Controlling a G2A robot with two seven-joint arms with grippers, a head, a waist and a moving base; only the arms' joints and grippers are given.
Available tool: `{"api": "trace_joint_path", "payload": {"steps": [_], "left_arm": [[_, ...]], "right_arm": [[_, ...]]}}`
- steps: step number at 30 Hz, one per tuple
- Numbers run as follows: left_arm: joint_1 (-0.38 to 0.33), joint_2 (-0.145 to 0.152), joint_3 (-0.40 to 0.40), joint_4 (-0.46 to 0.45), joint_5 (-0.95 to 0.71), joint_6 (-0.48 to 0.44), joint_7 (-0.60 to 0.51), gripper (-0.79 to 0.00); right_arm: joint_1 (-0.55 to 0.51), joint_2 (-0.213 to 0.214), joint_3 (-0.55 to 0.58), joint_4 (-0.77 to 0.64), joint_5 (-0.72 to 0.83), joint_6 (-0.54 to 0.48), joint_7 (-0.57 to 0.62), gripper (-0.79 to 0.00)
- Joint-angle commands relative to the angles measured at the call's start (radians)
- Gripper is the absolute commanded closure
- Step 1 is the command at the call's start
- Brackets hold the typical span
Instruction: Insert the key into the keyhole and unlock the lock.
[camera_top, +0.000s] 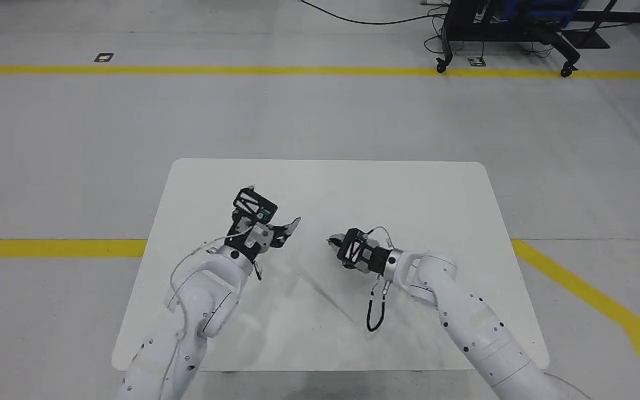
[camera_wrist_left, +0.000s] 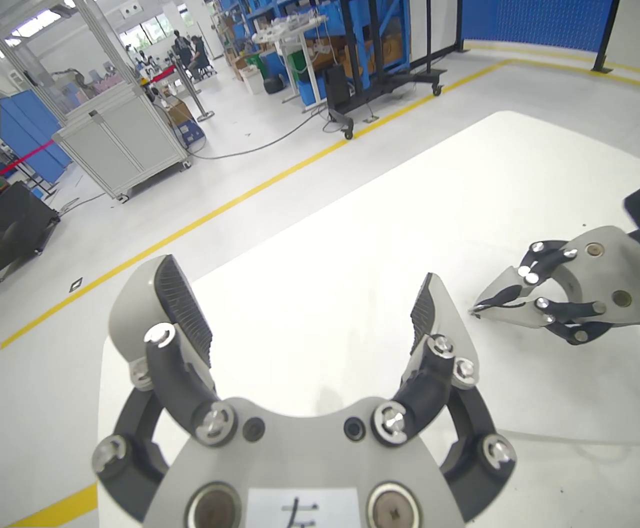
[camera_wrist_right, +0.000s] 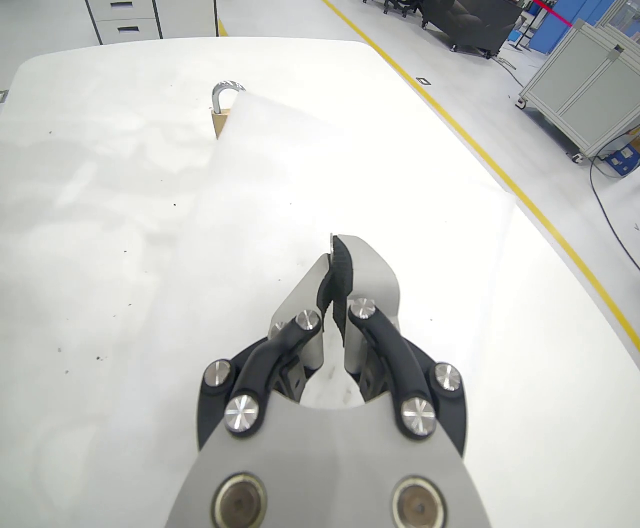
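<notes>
Although the right gripper (camera_wrist_right: 336, 252) pinches a thin silver key (camera_wrist_right: 332, 245), insertion remains: brass padlock (camera_wrist_right: 219, 118) well apart, left gripper (camera_wrist_left: 297, 280) spread empty.

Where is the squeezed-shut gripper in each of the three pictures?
Top view: the right gripper is over the middle of the white table, facing the left gripper.
Left wrist view: same gripper farther off, beyond the open left gripper.
Right wrist view: same gripper up close, shut on a thin metal key.
Shared landmark: the white table with the yellow floor line beside it.
</notes>
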Motion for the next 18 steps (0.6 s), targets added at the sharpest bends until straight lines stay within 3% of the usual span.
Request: {"api": "trace_joint_path", "payload": {"steps": [1, 8, 18], "left_arm": [[-0.048, -0.011, 0.057, 0.057, 0.034, 0.030, -0.022, -0.785], [-0.152, -0.037, 0.163, 0.208, 0.149, 0.067, -0.122, -0.785], [-0.226, -0.066, 0.211, 0.341, 0.156, 0.096, -0.178, -0.785]], "right_arm": [[0.010, -0.001, 0.001, 0.030, 0.001, 0.000, -0.025, 0.000], [0.038, -0.004, -0.010, 0.073, -0.003, -0.012, -0.075, 0.000], [0.071, -0.011, -0.027, 0.113, 0.006, -0.017, -0.118, 0.000]]}}
